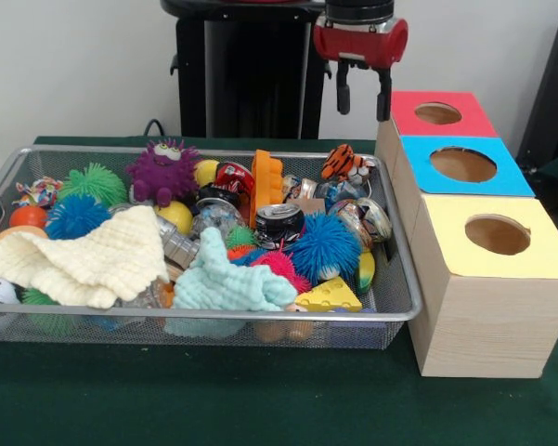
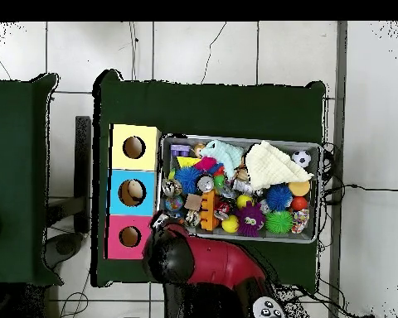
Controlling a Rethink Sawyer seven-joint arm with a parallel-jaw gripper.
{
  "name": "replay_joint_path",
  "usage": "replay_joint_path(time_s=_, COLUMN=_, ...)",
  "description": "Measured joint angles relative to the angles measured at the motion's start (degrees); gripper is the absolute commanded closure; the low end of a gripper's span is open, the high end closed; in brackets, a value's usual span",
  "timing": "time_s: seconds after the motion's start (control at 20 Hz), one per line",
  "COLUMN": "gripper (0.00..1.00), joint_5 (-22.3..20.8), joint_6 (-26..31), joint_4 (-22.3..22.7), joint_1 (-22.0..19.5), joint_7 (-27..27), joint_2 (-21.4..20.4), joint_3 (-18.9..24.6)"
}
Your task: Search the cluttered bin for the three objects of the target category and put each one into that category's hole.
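- The bin [image 1: 390, 314] is a grey wire tray, packed full of toys and cloths. It sits on the green table [image 1: 260, 400], just beside the boxes.
- Three boxes stand in a row at the bin's 3 o'clock side in the front view. Each has one round hole on top. The red box [image 1: 464, 119] is farthest back, then the blue box [image 1: 506, 181], then the yellow box [image 1: 538, 255].
- The gripper [image 1: 362, 93] hangs in the air above the bin's back corner, at about 1 o'clock, close to the red box. Its two black fingers [image 1: 343, 90] are spread apart and hold nothing.
- There is open air between the gripper and the toys below it.
- A tiger toy [image 1: 343, 163] sits right under the gripper, at the bin's rim.
- A cream cloth [image 1: 93, 260] and a mint cloth [image 1: 227, 283] cover some toys near the front.
- A blue spiky ball [image 1: 325, 246], a crushed can [image 1: 279, 223], an orange block [image 1: 266, 181] and a purple fuzzy monster [image 1: 162, 172] lie in the pile.
- Bare green table lies in front of the bin.
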Motion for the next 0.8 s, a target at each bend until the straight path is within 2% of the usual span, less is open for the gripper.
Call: replay_joint_path(time_s=0.8, gripper=0.0, joint_5=0.0, joint_6=0.0, joint_4=-1.1, joint_1=2.0, joint_7=0.0, joint_2=4.9, joint_3=0.0)
